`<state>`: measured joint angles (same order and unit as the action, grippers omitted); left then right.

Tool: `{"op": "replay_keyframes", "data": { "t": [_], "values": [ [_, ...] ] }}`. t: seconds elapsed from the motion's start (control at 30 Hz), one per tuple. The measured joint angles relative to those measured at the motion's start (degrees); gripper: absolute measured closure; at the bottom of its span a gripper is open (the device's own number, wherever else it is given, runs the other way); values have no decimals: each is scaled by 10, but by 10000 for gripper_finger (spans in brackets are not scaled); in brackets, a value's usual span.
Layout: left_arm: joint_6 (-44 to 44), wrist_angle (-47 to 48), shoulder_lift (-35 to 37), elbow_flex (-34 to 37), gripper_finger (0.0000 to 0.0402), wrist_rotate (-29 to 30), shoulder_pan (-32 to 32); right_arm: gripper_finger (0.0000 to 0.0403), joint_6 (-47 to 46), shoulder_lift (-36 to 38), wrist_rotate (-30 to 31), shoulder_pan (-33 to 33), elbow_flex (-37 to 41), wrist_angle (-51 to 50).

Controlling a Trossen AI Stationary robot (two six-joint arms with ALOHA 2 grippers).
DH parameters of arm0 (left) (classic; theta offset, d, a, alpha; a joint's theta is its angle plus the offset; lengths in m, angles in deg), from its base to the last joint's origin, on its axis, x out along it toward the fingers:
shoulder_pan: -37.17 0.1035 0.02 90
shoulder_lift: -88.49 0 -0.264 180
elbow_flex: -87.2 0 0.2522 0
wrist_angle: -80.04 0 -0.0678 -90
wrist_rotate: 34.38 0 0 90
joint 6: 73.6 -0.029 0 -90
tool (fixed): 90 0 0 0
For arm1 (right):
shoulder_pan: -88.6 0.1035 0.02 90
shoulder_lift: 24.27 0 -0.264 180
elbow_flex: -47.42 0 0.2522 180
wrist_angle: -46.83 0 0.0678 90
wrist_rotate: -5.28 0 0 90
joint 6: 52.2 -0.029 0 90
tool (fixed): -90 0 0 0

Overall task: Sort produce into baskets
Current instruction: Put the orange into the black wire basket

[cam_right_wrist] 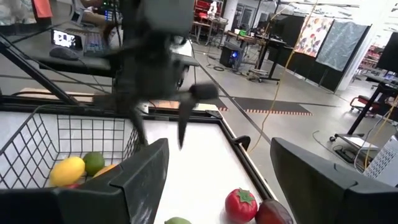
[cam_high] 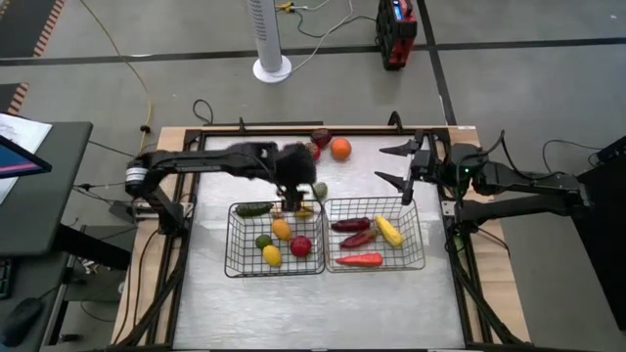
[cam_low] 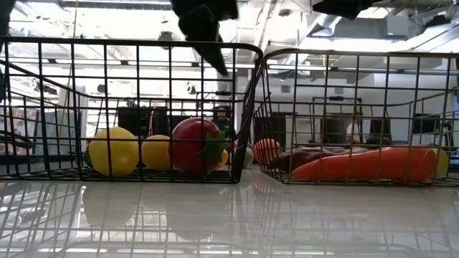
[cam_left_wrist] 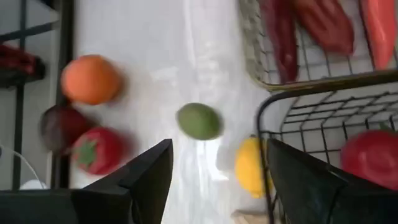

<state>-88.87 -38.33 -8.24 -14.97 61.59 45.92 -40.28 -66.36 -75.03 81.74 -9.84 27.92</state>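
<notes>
Two black wire baskets stand side by side, the left basket (cam_high: 277,240) and the right basket (cam_high: 377,235). The left one holds round yellow, green and red produce (cam_low: 195,145); the right one holds long red, dark and yellow pieces (cam_high: 359,260). My left gripper (cam_high: 296,202) hangs open and empty above the left basket's far rim. Below its fingers (cam_left_wrist: 217,180) lie a green lime (cam_left_wrist: 199,121) on the table and a yellow fruit (cam_left_wrist: 252,167) at the basket's corner. My right gripper (cam_high: 401,166) waits open at the far right.
An orange (cam_high: 339,148), a dark red piece (cam_high: 321,137) and a red one (cam_high: 311,152) lie on the table near the far edge. A black frame runs round the table. Bare table lies in front of the baskets.
</notes>
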Motion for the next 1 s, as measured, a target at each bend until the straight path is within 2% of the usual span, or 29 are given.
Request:
{"op": "replay_keyframes", "data": {
  "t": [0.23,0.4,0.6,0.83,1.0],
  "values": [
    [14,-29,129,75,179,2,39,93,-3,0,0,0,0,-2],
    [68,-29,224,193,182,25,59,93,-3,0,0,0,0,-2],
    [150,-44,322,327,182,90,61,93,-12,0,-1,0,0,7],
    [248,-17,410,396,183,154,61,93,-18,0,-3,0,0,9],
    [311,29,452,442,183,159,71,93,-18,-3,-7,0,0,9]
  ]
}}
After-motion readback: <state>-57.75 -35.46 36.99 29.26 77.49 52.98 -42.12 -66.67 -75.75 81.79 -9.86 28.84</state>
